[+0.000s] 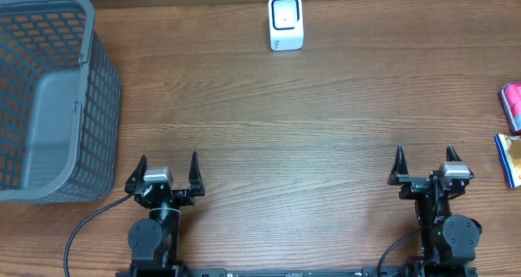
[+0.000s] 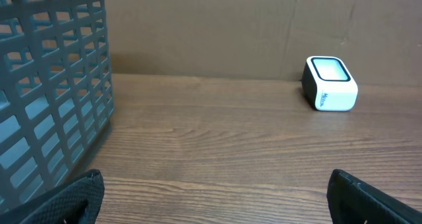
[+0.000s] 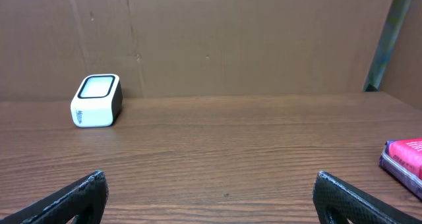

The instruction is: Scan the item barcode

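A white barcode scanner with a square window stands at the back middle of the table; it also shows as the scanner and the scanner. A pink packet and a blue-edged packet lie at the right edge; the pink packet shows in the right wrist view. My left gripper is open near the front left, with nothing between its fingers. My right gripper is open near the front right, left of the packets and apart from them.
A grey plastic basket fills the left side of the table, close to the left gripper; the basket wall looms in the left wrist view. A brown cardboard wall runs behind the table.
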Controlling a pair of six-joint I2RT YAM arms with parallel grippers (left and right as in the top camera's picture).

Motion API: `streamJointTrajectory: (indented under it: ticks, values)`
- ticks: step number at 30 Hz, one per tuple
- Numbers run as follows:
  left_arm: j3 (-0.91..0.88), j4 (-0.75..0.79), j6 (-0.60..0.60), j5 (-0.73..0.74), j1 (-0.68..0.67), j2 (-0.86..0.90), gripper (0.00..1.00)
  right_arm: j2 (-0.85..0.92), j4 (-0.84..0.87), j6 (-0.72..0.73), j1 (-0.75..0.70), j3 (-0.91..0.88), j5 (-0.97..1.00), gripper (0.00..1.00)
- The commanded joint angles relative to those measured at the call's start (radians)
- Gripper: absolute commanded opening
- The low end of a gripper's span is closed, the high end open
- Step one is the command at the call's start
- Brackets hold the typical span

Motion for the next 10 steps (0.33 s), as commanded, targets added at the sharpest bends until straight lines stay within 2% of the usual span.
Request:
streamJointTrajectory:
  ticks: [1,10]
  values:
    - [-0.013,0.008,0.008,0.013,0.004,-0.012,1.0,-0.01,0.006,-0.001,0.006,-0.011,0.0,1.0]
    - [-0.013,0.008,0.008,0.013,0.004,-0.012,1.0,-0.01,0.006,-0.001,0.006,-0.011,0.0,1.0]
